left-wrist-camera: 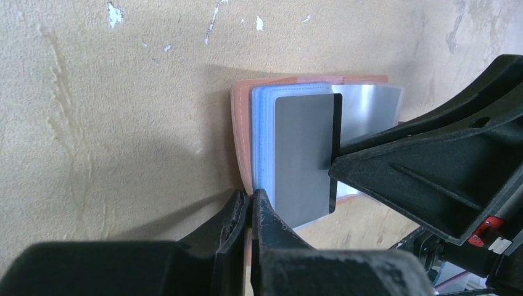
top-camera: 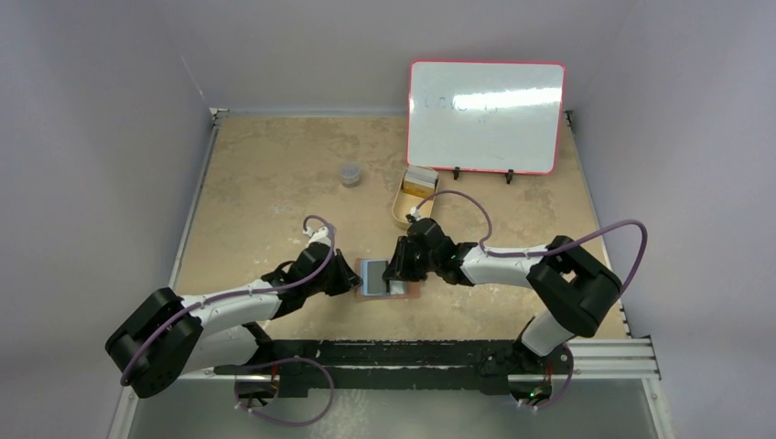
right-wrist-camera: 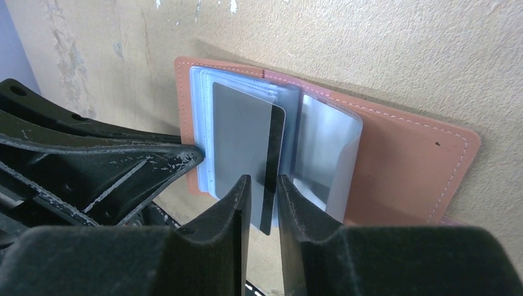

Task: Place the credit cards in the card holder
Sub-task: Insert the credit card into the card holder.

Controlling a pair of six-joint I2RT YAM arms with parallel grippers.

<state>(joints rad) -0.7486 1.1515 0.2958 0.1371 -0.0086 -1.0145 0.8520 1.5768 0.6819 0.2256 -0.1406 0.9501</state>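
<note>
Card (right-wrist-camera: 242, 140) atop card holder (right-wrist-camera: 404, 161)

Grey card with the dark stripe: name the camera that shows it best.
Right wrist: the grey card stands close-up between the right gripper fingers, against the card holder sleeves. Left wrist shows its face, one edge hidden by that gripper. Top external shows only a tiny blur.

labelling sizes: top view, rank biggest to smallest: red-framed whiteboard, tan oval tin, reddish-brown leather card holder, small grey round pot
red-framed whiteboard
card holder and tan tin, too alike to rank
grey pot
</note>
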